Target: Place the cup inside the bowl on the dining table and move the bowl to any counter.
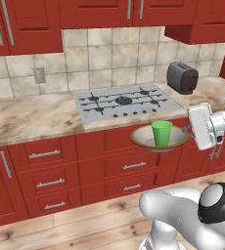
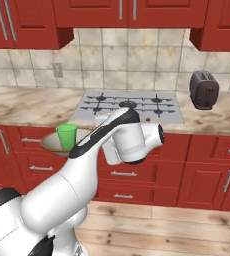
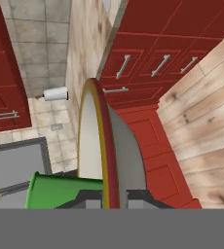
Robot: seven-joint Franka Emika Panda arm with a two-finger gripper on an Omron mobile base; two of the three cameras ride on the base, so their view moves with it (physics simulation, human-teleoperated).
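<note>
Bowl (image 1: 145, 140), wide, shallow and gold-rimmed, hangs level before the red drawers beside the marble counter (image 1: 31, 119), so the green tumbler cup (image 1: 161, 133) stays upright inside. Right base view: cup (image 2: 66, 136) standing in the bowl (image 2: 49, 142). Hand view: gripper (image 3: 110, 198) pinches the bowl's rim (image 3: 105, 146), carrying both.

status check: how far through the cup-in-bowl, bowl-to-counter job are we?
Done: the cup stands upright inside the bowl. In hand: the pincer is shut on the bowl's rim, as the hand view shows, and the bowl is carried in the air in front of the red drawers, about level with the counter edge near the cooktop. Left: bring it over the marble top, set it down and release.
</note>
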